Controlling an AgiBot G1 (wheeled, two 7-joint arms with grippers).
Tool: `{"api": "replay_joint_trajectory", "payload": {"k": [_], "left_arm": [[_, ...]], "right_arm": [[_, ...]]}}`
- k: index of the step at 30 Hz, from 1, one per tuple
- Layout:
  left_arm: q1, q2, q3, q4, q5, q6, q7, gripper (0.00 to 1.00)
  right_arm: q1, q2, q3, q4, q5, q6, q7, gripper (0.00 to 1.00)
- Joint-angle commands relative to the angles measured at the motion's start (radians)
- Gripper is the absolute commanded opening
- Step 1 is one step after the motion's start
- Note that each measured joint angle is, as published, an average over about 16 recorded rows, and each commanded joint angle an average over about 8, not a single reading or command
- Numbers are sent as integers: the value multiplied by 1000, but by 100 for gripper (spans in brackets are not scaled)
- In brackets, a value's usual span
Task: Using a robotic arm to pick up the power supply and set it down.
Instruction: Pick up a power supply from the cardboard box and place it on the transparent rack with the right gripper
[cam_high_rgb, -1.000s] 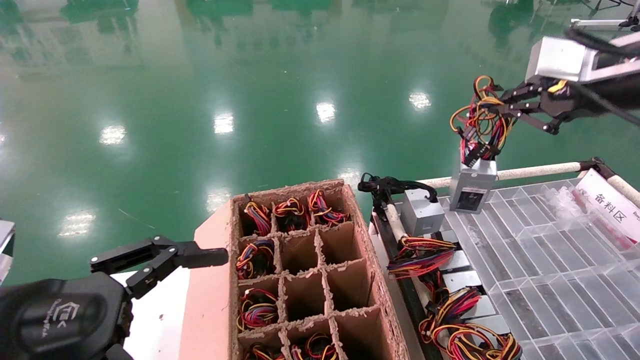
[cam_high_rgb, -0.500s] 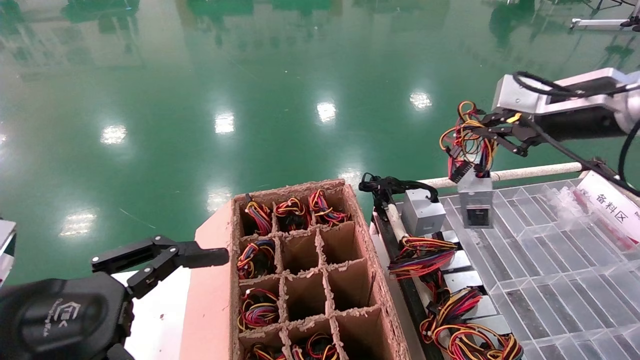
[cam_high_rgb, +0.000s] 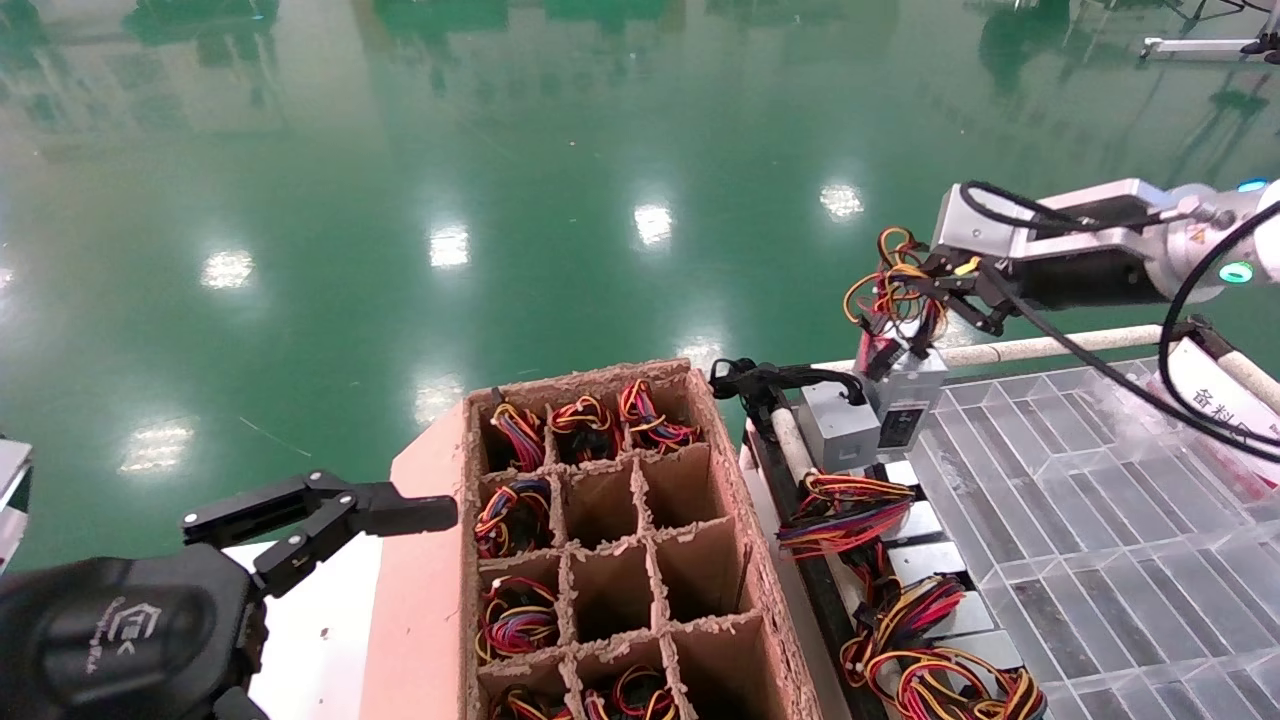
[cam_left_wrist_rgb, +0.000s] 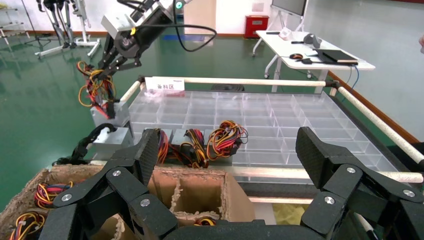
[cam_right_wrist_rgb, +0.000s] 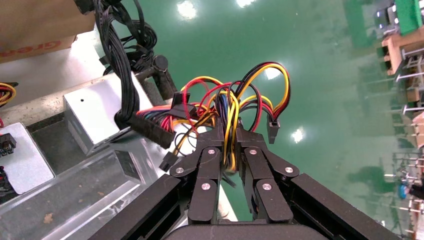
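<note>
So the right gripper (cam_high_rgb: 925, 290) has its fingers pinched tight on the coloured wire bundle (cam_high_rgb: 890, 285), and the power supply (cam_high_rgb: 908, 408) dangles below it by those wires. It hangs at the far left corner of the clear divider tray (cam_high_rgb: 1100, 520), just beside another grey box (cam_high_rgb: 838, 425) with a black cable (cam_high_rgb: 770, 378); can't tell if the two touch. Pickup looks done to me, but the set-down isn't: the box seems low, maybe touching the tray, wires still gripped. What's left is settling it and letting go. The left gripper (cam_high_rgb: 330, 515) sits idle near left, fingers spread wide and empty, beside the cardboard crate (cam_high_rgb: 730, 480).
</note>
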Motion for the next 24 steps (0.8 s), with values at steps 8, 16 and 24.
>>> {"api": "replay_joint_trajectory", "payload": {"k": [8,16,24], "left_arm": [[0,0,0,0,0,0,0,100],[0,0,0,0,0,0,0,100],[0,0,0,0,0,0,0,100]], "right_arm": [[-33,33,12,-2,18,33,4,0],[-32,78,5,0,8,57,2,0],[-32,80,-4,8,-6,59,4,0]]}}
